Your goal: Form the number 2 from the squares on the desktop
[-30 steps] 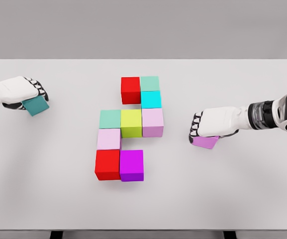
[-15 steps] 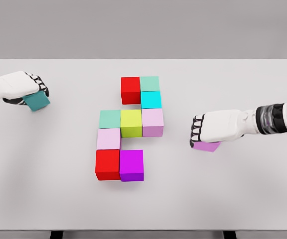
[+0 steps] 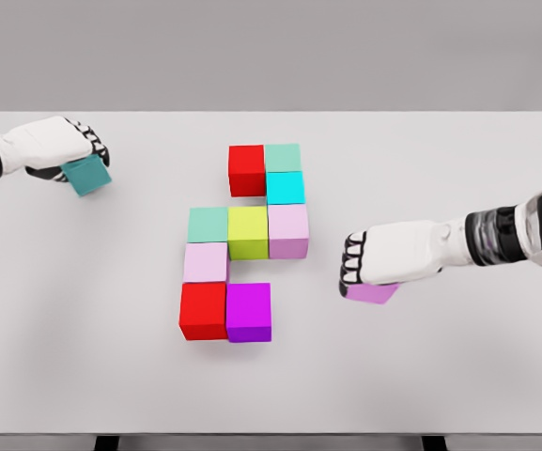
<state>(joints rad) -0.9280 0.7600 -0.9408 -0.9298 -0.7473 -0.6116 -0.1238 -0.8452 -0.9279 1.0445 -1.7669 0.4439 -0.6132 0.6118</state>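
Several coloured cubes form a partial figure at the table's middle: a red cube [image 3: 246, 170] and a mint cube [image 3: 283, 157] on top, a cyan cube [image 3: 286, 188] below, then a mint, yellow-green [image 3: 248, 232] and pale pink row, a pink cube [image 3: 205, 262], and a red cube [image 3: 203, 311] beside a magenta cube [image 3: 249, 312]. My left hand [image 3: 64, 148] is shut on a teal cube [image 3: 87, 176] at the far left. My right hand [image 3: 374, 260] is shut on a purple cube [image 3: 371, 292], right of the figure.
The white table [image 3: 458, 376] spreads wide around the figure. Its front edge runs along the bottom of the view, its back edge behind the top row of cubes.
My right hand has carried the purple cube left and slightly nearer, toward the magenta cube. My left hand has moved the teal cube right and a little farther back.
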